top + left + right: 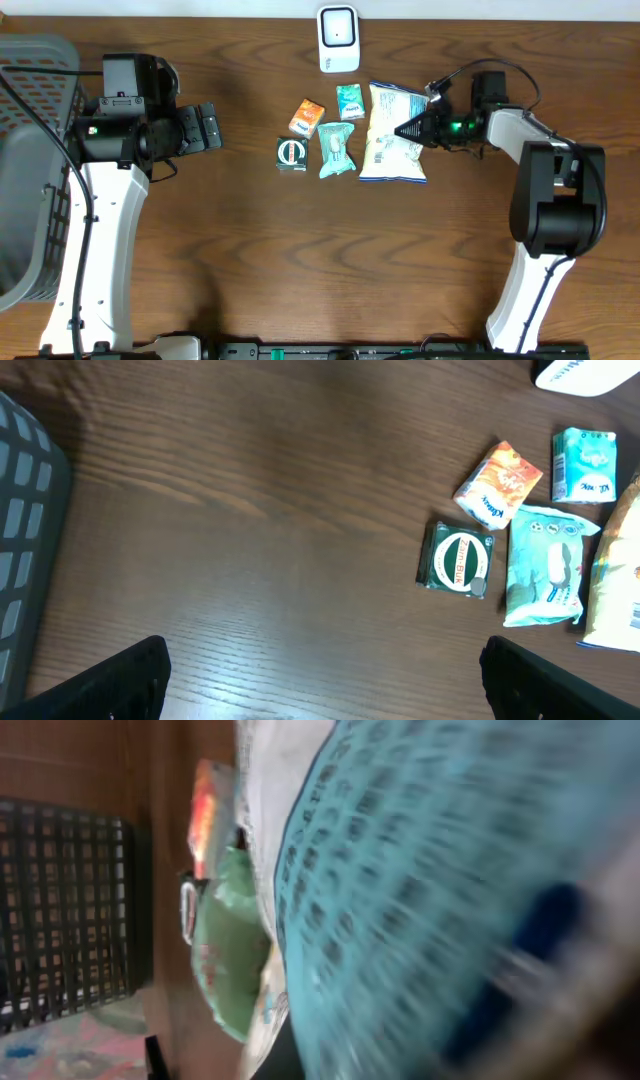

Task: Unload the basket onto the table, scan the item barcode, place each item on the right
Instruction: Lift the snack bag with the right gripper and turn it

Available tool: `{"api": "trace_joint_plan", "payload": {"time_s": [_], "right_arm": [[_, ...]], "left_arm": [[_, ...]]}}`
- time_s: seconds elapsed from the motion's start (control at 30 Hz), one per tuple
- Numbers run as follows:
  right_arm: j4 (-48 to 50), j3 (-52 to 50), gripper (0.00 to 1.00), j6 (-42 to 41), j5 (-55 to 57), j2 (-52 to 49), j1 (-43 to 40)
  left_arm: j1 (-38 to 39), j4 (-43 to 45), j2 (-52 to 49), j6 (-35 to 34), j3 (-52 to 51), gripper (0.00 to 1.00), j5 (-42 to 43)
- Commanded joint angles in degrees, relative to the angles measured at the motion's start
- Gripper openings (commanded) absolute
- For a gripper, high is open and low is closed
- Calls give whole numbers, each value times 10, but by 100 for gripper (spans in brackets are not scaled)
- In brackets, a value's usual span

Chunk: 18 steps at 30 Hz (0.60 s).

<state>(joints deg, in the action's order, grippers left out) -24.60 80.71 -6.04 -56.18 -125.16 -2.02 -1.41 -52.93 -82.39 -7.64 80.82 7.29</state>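
Overhead view: the table (250,250) has a grey basket (30,60) at its left. Right of centre a snack bag (390,150) lies flat, just below the white scanner (338,38) and beside a green pouch (335,150). The right hand (412,129) is closed on the bag's right edge, apparently pinching it. The left hand (208,128), fully spread and empty, hovers over bare wood. Judged progress: the grasp is made; lifting the bag and presenting its barcode to the scanner remain.

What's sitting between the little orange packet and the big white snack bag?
In the overhead view, a small teal packet and a larger teal pouch lie between the orange packet and the white snack bag.
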Motion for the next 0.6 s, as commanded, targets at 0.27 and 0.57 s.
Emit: {"api": "trace_joint_plan", "payload": {"time_s": [0.27, 0.57], "right_arm": [[-8, 2, 1, 115, 23, 274, -1], [-99, 1, 1, 115, 118, 273, 11]], "left_arm": [[-2, -2, 0, 1, 1, 97, -5], [-2, -2, 0, 1, 1, 98, -5]]}}
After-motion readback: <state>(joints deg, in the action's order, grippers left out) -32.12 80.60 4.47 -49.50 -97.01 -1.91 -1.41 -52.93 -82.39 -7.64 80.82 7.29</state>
